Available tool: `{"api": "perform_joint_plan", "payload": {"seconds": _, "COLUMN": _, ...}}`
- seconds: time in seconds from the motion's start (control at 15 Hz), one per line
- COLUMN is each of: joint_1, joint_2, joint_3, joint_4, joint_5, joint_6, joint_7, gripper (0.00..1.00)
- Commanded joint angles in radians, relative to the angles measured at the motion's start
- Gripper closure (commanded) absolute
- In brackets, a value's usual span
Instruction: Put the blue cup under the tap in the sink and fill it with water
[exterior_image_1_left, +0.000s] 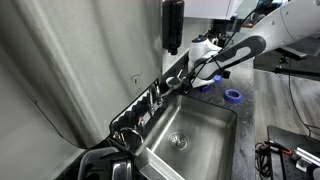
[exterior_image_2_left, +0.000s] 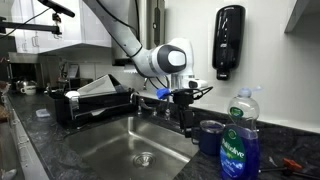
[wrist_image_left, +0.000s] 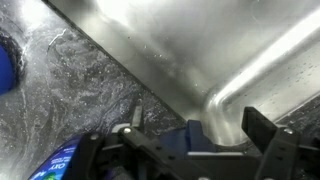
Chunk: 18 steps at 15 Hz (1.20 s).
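Wrist view: blue cup (wrist_image_left: 196, 135) stands beside the sink (wrist_image_left: 190, 45).

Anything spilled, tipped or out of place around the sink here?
Nothing stands out: the blue cup stands upright on the counter beside the sink, no spill shows, and the open gripper hangs next to it.

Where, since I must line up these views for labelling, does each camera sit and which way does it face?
Exterior view: high up, looking down along the sink; arm and claw at upper right.
Exterior view: counter height, looking across the sink toward the wall; arm at upper left.
Wrist view: looks down at counter edge and sink; blue cup shows between the open claw's fingers.
Shared: both exterior views show sink, claw and wall soap dispenser.
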Motion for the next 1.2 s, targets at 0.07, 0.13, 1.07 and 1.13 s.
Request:
{"api": "perform_joint_plan", "payload": {"seconds": 0.07, "joint_1": -0.006, "joint_2": 0.05, "joint_3": -0.005, "joint_4": 0.083, "joint_5": 0.003, "joint_6": -0.03, "joint_7": 0.004, "gripper": 0.0}}
{"api": "perform_joint_plan", "payload": {"seconds": 0.13, "joint_1": -0.007, "joint_2": 0.058, "joint_3": -0.006, "joint_4": 0.095, "joint_5": 0.004, "joint_6": -0.034, "joint_7": 0.004, "gripper": 0.0}}
{"api": "perform_joint_plan", "payload": {"seconds": 1.07, "joint_1": -0.03, "joint_2": 0.145, "joint_3": -0.014, "joint_4": 0.221, "joint_5": 0.012, "joint_6": -0.089, "joint_7": -0.004, "gripper": 0.53}}
{"api": "perform_joint_plan", "payload": {"seconds": 1.13, "joint_1": -0.031, "joint_2": 0.148, "joint_3": -0.014, "joint_4": 0.225, "joint_5": 0.012, "joint_6": -0.095, "joint_7": -0.004, "gripper": 0.6}}
